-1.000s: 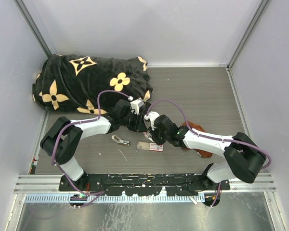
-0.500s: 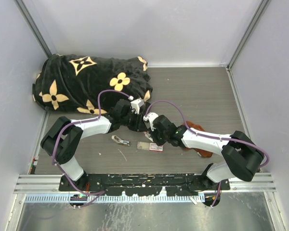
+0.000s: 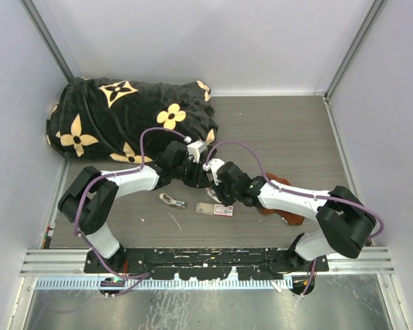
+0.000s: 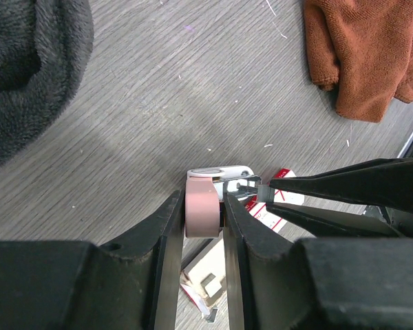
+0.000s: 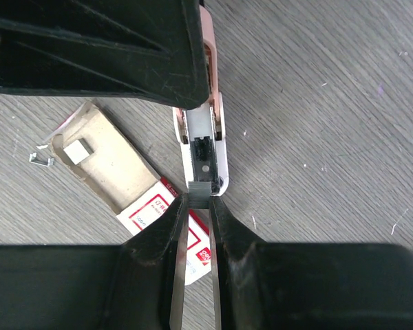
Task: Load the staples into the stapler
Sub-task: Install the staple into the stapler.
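Stapler sits mid-scene, apparently held off the counter, just far of the open staple box. Left pincer is clamped across its pink body, fingers tight on both sides. The long axis runs straight away from the right pincer, in line with that pincer's fingers and crosswise to the left one's. The open white-and-metal end points at the right pincer, the pink end away. In the scene that reads roughly near-right to far-left, though overhead the arms hide it. Right pincer is nearly closed, pinching a small grey block of staples right at the open end, seemingly touching it. Next move likely means pushing the staples along that axis into the channel, so alignment matters. Rust cloth lies well off right.
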Tool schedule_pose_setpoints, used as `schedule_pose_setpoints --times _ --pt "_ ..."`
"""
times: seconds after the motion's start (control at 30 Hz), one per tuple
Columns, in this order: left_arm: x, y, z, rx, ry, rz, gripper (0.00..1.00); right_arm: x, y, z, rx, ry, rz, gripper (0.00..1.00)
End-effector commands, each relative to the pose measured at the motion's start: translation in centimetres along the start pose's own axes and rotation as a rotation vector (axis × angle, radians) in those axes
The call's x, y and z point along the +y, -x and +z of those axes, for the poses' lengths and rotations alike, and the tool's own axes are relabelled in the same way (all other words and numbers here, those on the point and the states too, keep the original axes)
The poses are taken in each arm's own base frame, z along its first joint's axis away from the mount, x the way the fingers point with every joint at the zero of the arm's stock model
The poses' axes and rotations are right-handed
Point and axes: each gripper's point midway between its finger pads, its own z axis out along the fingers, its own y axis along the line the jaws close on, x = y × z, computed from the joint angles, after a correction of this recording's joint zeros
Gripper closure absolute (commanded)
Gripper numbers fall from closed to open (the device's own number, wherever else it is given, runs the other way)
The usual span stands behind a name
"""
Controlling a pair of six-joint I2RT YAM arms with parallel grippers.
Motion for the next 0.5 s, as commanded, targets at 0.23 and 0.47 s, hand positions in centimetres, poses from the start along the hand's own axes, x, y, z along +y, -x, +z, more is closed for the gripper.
schedule_pose_setpoints --times 0.23,0.47 --pt "-1.54 2.3 -0.1 -0.044 -0.041 0.058 0.72 -0.31 1.73 0.33 -0.022 -0.026 -0.022 0.9" --pt "-1.55 2.28 -0.07 -0.042 -0.04 0.06 0.72 -0.44 1.77 0.33 -0.021 -0.033 -0.021 0.9"
